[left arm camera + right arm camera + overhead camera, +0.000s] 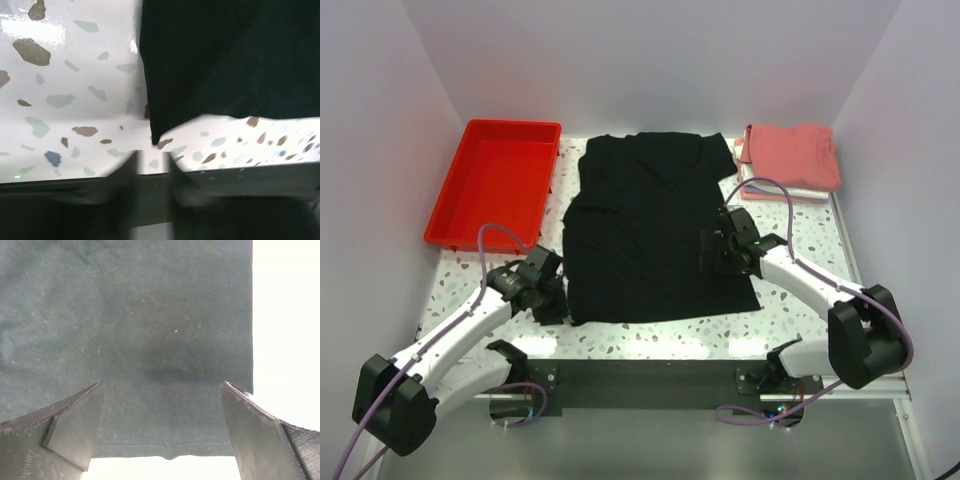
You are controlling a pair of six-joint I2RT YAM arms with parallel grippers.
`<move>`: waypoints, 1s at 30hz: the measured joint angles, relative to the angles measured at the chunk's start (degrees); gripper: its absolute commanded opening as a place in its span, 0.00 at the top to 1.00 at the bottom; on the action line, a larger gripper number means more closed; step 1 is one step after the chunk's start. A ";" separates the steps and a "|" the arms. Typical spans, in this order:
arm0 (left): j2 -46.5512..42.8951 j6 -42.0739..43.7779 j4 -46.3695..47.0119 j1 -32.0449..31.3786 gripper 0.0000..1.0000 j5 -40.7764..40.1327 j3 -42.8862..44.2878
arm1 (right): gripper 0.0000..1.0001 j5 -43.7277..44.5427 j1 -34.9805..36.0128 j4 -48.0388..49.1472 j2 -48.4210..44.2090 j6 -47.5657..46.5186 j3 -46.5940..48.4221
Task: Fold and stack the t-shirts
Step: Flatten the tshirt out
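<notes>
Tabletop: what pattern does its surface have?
The tabletop is white terrazzo with brown, green and blue flecks; clearest in the left wrist view.

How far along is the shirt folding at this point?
Done: a folded stack, salmon on top, sits at the far right. In hand: the black shirt lies spread out; the left end effector is at its near left corner, the right end effector open above its right edge, neither gripping. Left: fold it and add it to the stack.

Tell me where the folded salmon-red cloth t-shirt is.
The folded salmon-red t-shirt tops a small stack at the far right corner of the speckled table, just right of the spread-out black t-shirt, in the top view.
</notes>
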 measured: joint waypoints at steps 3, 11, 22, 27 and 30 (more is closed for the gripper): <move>-1.36 0.26 -2.03 0.00 0.00 0.55 0.22 | 0.01 0.07 0.00 0.02 -0.50 -0.20 0.00; -1.38 1.57 2.64 0.00 0.00 1.07 7.23 | 0.01 -0.55 0.00 0.37 2.97 -0.37 0.52; 21.51 3.37 27.21 0.00 0.00 5.84 8.11 | 0.01 -3.58 1.81 1.16 5.90 -0.13 -2.10; 26.80 3.93 31.82 0.00 0.00 4.96 8.11 | 0.01 -4.15 9.14 0.15 2.51 0.74 -4.98; 30.88 4.04 32.22 0.04 0.00 3.21 10.03 | 0.01 -5.35 15.56 0.15 1.31 2.43 -5.90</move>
